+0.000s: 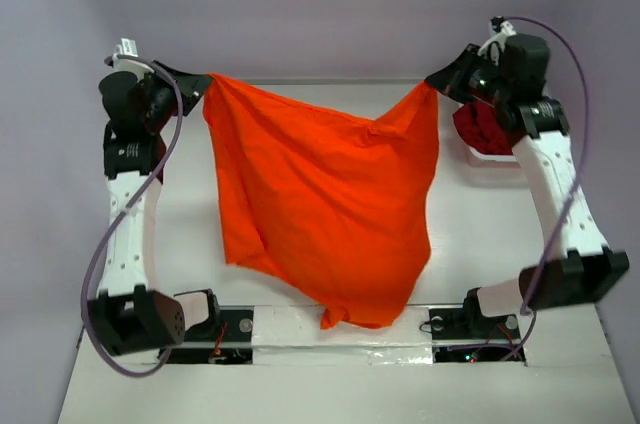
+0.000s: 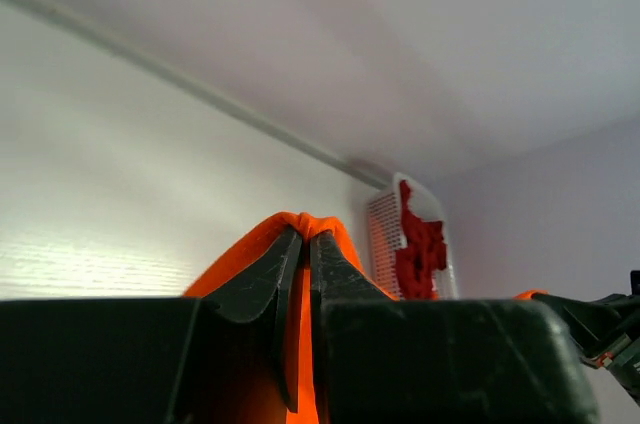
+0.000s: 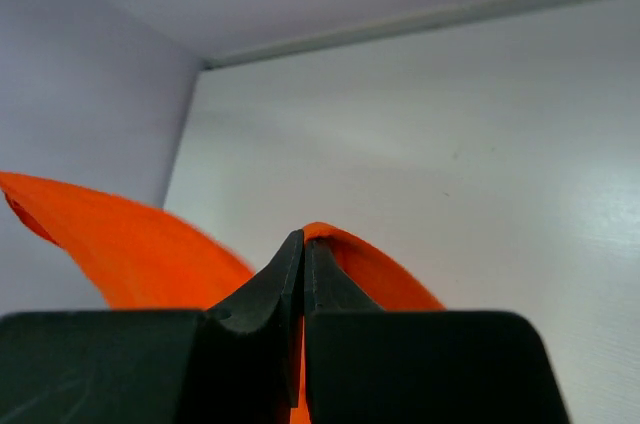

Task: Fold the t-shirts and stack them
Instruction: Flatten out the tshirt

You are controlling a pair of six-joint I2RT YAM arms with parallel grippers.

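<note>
The orange t-shirt [image 1: 320, 204], soft and wrinkly, hangs like a sheet between the raised left claw [image 1: 198, 84] and right claw [image 1: 433, 84], each pinching a corner.

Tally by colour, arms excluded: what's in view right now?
orange t-shirt: 1
dark red cloth heap: 1 (cannot tell how many shirts are in it)
white basket: 1
Total: 3

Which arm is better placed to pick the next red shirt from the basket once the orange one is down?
Right. The basket of dark red shirts sits beside the right hand; the left hand is away on the orange shirt's other side. Both hands grip that shirt.
</note>
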